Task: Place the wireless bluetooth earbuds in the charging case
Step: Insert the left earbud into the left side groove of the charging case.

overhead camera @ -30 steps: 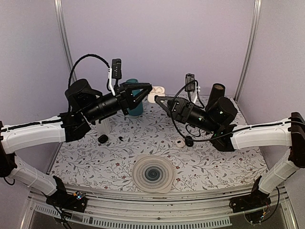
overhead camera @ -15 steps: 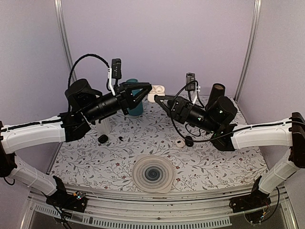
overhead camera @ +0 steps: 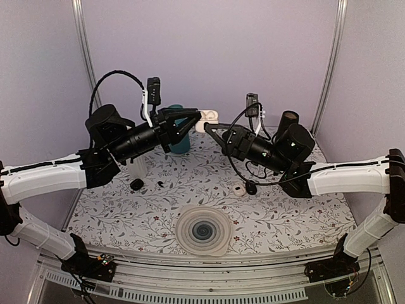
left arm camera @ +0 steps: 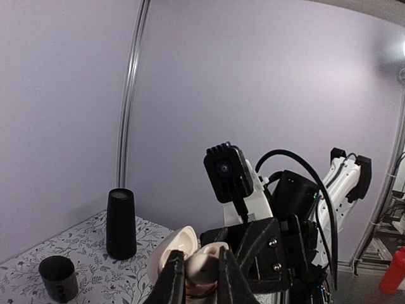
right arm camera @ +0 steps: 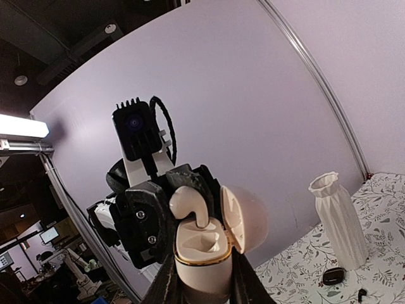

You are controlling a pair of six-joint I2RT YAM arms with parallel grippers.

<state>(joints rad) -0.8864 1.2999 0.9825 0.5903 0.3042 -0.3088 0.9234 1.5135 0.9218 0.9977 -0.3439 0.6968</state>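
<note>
- Lilac walls back a floral-print table (overhead camera: 285, 215), and the two arms meet in mid-air above its far side.
- Right gripper (overhead camera: 207, 128) is clamped on the charging case (right arm camera: 201, 256), which stands upright between its fingers with its lid (right arm camera: 243, 218) swung open to one side.
- Left gripper (overhead camera: 192, 116) pinches a white earbud (right arm camera: 188, 201) directly above the right gripper's fingertips, stem pointing down into the mouth of the case. Whether the stem has reached a socket cannot be told.
- Seen from the left wrist, the earbud sits between that gripper's fingertips, and the open lid is just beyond them.
- A teal mug (overhead camera: 180, 144) stands below and just behind the left gripper.
- A white ribbed vase (right arm camera: 338, 218) stands on the table, well below the held case.
- A grey ringed disc (overhead camera: 202, 230) lies well in front of both grippers, near the arm bases.
</note>
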